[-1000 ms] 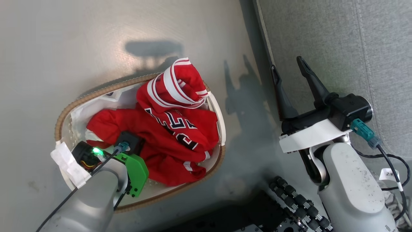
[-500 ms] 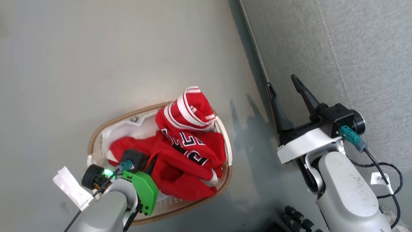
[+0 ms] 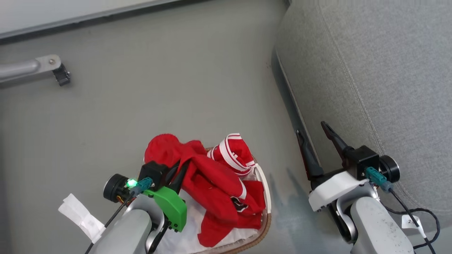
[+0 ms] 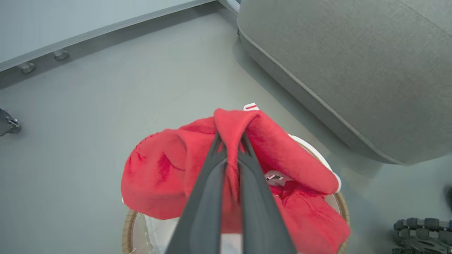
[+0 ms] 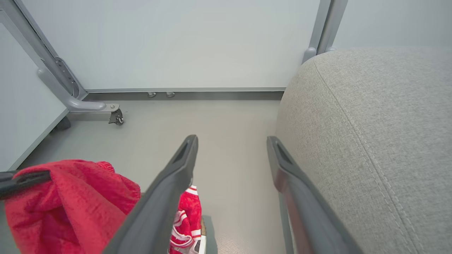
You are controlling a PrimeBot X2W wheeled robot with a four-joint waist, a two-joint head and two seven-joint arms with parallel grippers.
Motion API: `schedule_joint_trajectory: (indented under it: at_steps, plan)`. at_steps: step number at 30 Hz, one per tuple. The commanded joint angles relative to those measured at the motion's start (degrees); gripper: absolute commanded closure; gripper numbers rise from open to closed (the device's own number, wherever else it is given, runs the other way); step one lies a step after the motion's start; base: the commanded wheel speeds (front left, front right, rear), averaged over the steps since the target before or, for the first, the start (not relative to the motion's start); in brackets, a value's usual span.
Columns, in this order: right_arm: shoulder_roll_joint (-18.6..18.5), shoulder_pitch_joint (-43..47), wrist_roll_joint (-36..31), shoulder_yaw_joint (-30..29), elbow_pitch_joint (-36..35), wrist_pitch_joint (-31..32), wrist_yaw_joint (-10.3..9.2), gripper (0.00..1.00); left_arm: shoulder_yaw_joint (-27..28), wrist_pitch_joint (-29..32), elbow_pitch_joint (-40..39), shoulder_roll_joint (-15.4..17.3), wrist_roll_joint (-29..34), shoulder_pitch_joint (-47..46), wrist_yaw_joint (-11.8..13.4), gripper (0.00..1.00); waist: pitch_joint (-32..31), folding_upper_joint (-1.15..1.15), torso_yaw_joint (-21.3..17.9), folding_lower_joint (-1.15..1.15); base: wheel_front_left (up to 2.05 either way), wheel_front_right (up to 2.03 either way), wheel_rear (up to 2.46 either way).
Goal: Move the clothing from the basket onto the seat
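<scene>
The red jersey clothing (image 3: 215, 183) is partly pulled up out of the white basket, whose brown rim (image 3: 265, 223) sits at the lower middle of the head view. My left gripper (image 4: 230, 139) is shut on a bunched fold of the clothing (image 4: 159, 176), holding it above the basket (image 4: 342, 206). The striped trim (image 3: 233, 151) still hangs at the basket's far side. Beside the grey seat (image 3: 388, 88), my right gripper (image 3: 310, 128) stands open with nothing in it, right at the cushion's edge. In the right wrist view the open gripper (image 5: 232, 139) has the clothing (image 5: 70, 201) at its left and the seat (image 5: 370, 141) at its right.
A white crinkled sheet (image 3: 187, 236) lines the basket under the jersey. A metal frame leg with a caster (image 5: 114, 114) stands on the grey floor at the far left, below a pale wall panel. Black tracked wheels (image 4: 420, 229) lie near the basket.
The head camera has tilted up, bringing the far floor and frame leg into view. My left gripper has closed on the jersey and raised a fold of it. The right gripper stays open.
</scene>
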Motion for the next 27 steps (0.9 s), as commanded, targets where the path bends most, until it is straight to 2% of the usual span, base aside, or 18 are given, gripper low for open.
schedule_joint_trajectory:
  at_steps: [1,8,18,23,27]
  plan:
    - [-0.27,1.21,-0.18,0.06,0.22,-0.27,-0.04,0.00,1.54,-0.03,-1.78,-0.18,1.10,1.35,-0.02,1.00,-6.83,0.00,4.11,0.00,0.00,0.00,0.00]
    - [-0.27,3.65,0.21,0.64,1.09,-0.27,-0.04,0.00,7.75,-0.02,-12.37,-1.26,6.00,3.14,-0.02,1.00,-11.34,0.00,5.11,0.00,0.00,0.00,0.00]
    - [-0.24,5.79,0.00,2.41,0.30,-0.27,-0.04,0.00,12.28,-0.02,-24.62,-2.95,9.63,2.50,-0.02,1.00,-15.21,0.00,5.47,0.00,0.00,0.00,0.00]
    - [-0.20,3.19,1.75,10.15,-5.52,-0.26,-0.04,0.00,12.92,-0.02,-26.51,-3.71,10.51,3.76,-0.02,1.00,-15.28,0.00,5.53,0.00,0.00,0.00,0.00]
    - [-0.32,-1.48,1.12,17.56,-6.28,-0.27,-0.05,0.00,12.33,-0.02,-27.08,-4.20,10.34,4.02,-0.02,1.00,-15.10,0.00,5.71,0.00,0.00,0.00,0.00]
